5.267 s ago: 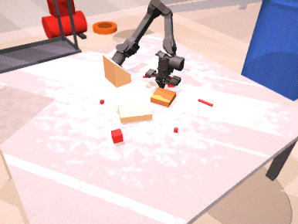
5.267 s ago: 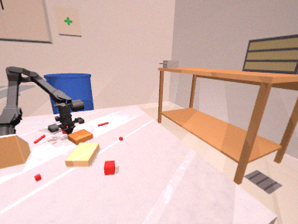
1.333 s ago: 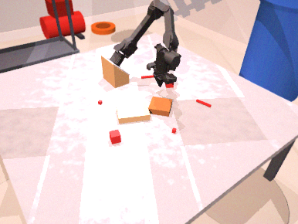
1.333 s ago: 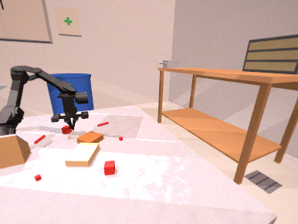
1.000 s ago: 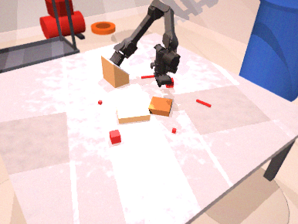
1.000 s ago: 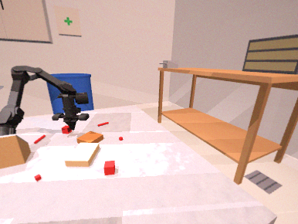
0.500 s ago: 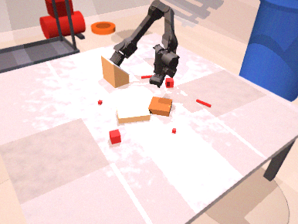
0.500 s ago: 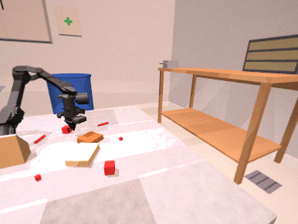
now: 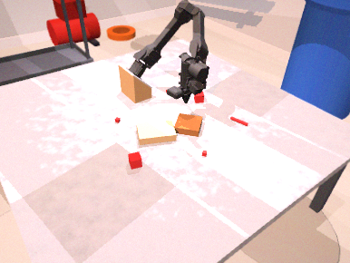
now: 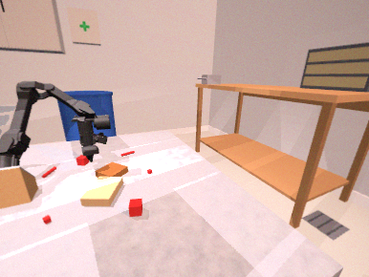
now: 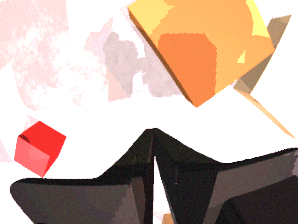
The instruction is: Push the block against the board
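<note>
The square orange block (image 9: 189, 123) (image 10: 112, 169) (image 11: 187, 55) lies flat on the table, turned at an angle to the board. The pale yellow board (image 9: 155, 131) (image 10: 101, 193) lies flat beside it. In the top view the block's near left corner is close to the board's right end, with a wedge-shaped gap widening toward the back. Whether that corner touches cannot be told. My gripper (image 9: 186, 101) (image 10: 91, 159) (image 11: 152, 133) is shut and empty, behind the block on the arm's side, pointing down and apart from it. Its exact height above the table is unclear.
A red cube (image 9: 199, 97) (image 10: 82, 160) (image 11: 40, 147) is close by the gripper. Another red cube (image 9: 135, 160) (image 10: 136, 207) lies in front of the board. A tall tan wedge (image 9: 136, 87) (image 10: 16, 187) stands near the arm's base. Small red cubes and red sticks lie around.
</note>
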`<action>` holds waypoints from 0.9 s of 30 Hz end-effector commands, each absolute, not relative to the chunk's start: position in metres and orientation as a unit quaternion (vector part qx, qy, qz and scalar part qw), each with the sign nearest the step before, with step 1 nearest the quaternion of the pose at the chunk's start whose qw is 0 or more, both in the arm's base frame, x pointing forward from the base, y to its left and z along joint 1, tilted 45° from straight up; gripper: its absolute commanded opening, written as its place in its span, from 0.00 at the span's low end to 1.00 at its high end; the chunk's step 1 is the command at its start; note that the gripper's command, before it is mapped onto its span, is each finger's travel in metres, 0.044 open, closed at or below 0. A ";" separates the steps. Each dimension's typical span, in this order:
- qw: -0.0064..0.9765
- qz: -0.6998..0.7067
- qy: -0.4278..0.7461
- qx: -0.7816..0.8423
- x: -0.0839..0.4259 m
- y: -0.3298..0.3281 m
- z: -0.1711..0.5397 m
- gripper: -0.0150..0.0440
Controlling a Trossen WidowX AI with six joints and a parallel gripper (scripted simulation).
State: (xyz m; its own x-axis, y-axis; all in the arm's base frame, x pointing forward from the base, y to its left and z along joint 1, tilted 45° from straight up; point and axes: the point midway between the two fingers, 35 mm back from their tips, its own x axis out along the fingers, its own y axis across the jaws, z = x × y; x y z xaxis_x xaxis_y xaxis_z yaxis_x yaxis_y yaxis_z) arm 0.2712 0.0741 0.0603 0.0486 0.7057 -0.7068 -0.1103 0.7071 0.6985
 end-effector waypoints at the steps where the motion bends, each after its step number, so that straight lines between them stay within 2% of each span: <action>1: 0.664 0.249 0.642 0.292 0.272 0.072 0.059 0.25; 10: 0.660 0.241 0.645 0.299 0.272 0.073 0.058 0.25; 27: 0.548 0.047 0.687 0.475 0.277 0.094 0.026 0.25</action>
